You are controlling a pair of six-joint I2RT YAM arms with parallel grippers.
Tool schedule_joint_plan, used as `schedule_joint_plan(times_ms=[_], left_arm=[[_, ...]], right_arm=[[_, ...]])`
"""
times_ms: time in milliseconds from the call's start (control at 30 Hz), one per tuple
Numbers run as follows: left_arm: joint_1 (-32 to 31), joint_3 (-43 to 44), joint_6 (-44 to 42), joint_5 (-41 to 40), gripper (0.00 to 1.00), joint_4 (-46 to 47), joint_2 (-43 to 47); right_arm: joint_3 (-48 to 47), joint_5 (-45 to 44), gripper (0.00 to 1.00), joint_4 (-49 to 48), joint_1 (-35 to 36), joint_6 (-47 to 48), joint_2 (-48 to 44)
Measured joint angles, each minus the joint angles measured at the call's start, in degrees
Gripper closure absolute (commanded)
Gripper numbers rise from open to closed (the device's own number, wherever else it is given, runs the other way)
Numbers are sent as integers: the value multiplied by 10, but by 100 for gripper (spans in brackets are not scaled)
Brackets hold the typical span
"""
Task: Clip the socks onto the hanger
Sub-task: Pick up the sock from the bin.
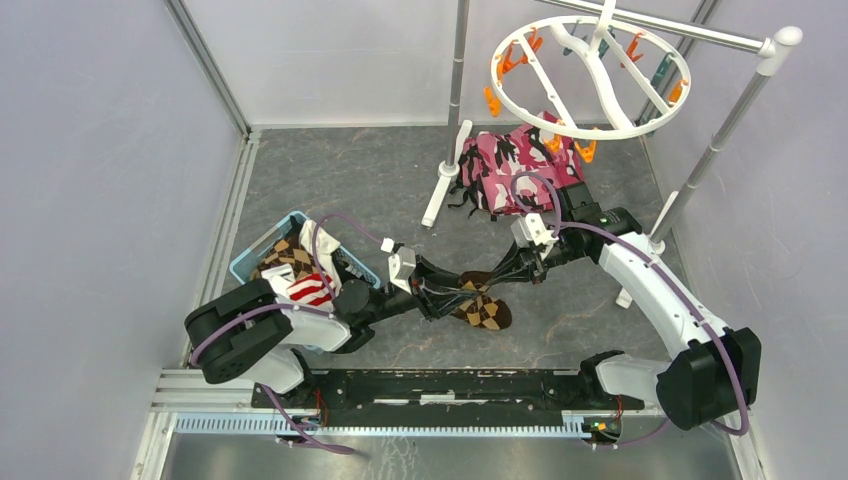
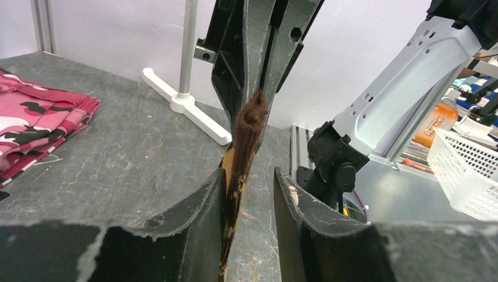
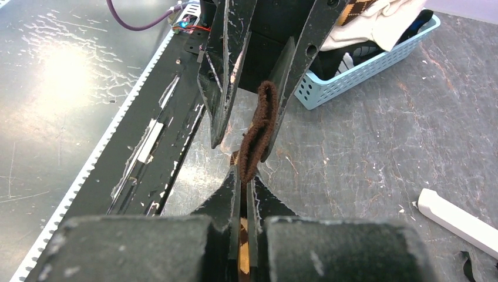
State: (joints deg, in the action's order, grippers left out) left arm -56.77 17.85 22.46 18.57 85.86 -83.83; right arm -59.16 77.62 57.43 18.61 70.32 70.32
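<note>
A brown-and-tan argyle sock (image 1: 487, 312) hangs between my two grippers above the middle of the floor. My right gripper (image 3: 245, 176) is shut on its brown cuff (image 3: 258, 126), also seen in the left wrist view (image 2: 249, 117). My left gripper (image 2: 249, 173) is open around the sock's leg (image 2: 236, 176), which rests against one finger only. In the top view the left gripper (image 1: 455, 293) and right gripper (image 1: 497, 273) face each other. More socks fill a blue basket (image 1: 252, 262) at the left. The hanger (image 1: 590, 75), a white ring with orange and teal clothespins, hangs at the back right.
A pink camouflage cloth (image 1: 515, 170) lies under the hanger. The silver rail (image 1: 690, 30) with its white-capped pole (image 1: 725, 125) stands at the back right, and a white-footed pole (image 1: 458, 80) rises at the back centre. The arms' black base rail (image 1: 450, 385) runs along the near edge.
</note>
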Motion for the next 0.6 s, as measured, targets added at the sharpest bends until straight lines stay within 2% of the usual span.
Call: schedule_joint_plan(times_ms=[100,167,300,367,400,533,600], left_arm=[[0,2,0,0,58,0,4],[0,2,0,0,64,0,8],[0,5,2,0,97,0,12],[0,6,6,0,98,0,13],[0,7,7,1,98,0,13],[0,6,9,1,98,0,14],[0,5,8,0,98,0,17]], right_arm=[[0,0,100,0,0,0,0],[0,0,100,0,0,0,0],[0,0,100,0,0,0,0],[0,0,100,-1,0,0,0],[0,0,96,-1,0,0,0],[-1,-4,62,5,-1,6,0],[-11,-17,52,22,-6,21,0]])
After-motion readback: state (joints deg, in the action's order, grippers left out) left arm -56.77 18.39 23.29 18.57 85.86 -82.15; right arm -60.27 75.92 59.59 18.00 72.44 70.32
